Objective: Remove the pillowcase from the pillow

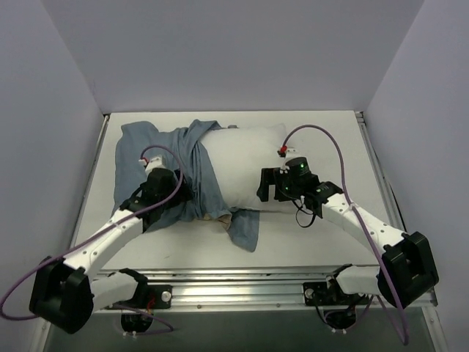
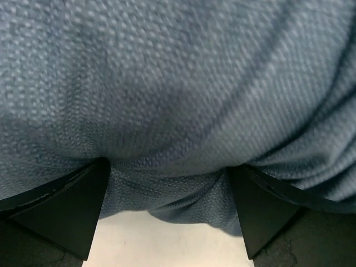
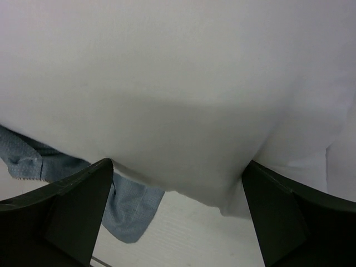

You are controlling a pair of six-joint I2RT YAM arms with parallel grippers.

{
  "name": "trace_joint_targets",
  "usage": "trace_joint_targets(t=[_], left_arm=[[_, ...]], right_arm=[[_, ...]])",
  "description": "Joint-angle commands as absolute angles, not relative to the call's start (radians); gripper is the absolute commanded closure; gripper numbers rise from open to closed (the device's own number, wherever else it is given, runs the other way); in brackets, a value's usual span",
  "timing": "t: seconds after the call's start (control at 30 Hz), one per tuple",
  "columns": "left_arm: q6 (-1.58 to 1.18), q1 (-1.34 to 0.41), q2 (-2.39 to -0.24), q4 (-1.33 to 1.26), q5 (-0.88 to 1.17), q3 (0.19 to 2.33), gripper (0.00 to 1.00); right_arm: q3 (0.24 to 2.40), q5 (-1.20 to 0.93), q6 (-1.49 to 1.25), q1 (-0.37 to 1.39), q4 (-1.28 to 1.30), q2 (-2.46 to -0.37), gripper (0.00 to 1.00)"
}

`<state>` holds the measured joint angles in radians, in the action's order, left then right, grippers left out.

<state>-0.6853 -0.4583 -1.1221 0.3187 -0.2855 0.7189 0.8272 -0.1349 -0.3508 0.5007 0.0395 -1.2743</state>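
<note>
Left wrist view: left pincer (image 2: 168,167) spread wide, blue pillowcase (image 2: 178,83) bulging between its fingers. Right pincer (image 3: 178,164) gapes likewise against the white pillow (image 3: 178,83). Only the top view shows the pillowcase bunched over the pillow's left end.

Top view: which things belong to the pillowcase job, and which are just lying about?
Job: pillowcase, pillow, left gripper, right gripper.
Just there: table, purple cables, metal rail.
</note>
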Motion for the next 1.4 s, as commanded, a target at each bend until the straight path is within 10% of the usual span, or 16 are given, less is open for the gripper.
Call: trace_joint_targets(t=[0.0,0.27,0.67,1.37], left_arm=[[-0.690,-0.426,-1.268,0.082,-0.193,0.773,0.03],[-0.569,-0.423,-1.404,-0.003,-0.130,0.976,0.03],[-0.425,-0.405,-0.960,0.415,-0.258,0.992,0.04],[-0.405,-0.377,-0.736,0.583,-0.393,0.876,0.06]], right_arm=[[0.782,-0.143,-0.409,0.552,0.009,-1.218,0.07],[0.773,-0.051,-0.459,0.745,0.041,-1.177,0.07],[1.172,0.652,-0.212,1.123,0.347,-1.419,0.00],[1.287,1.068,0.063,1.174,0.288,-1.968,0.00]])
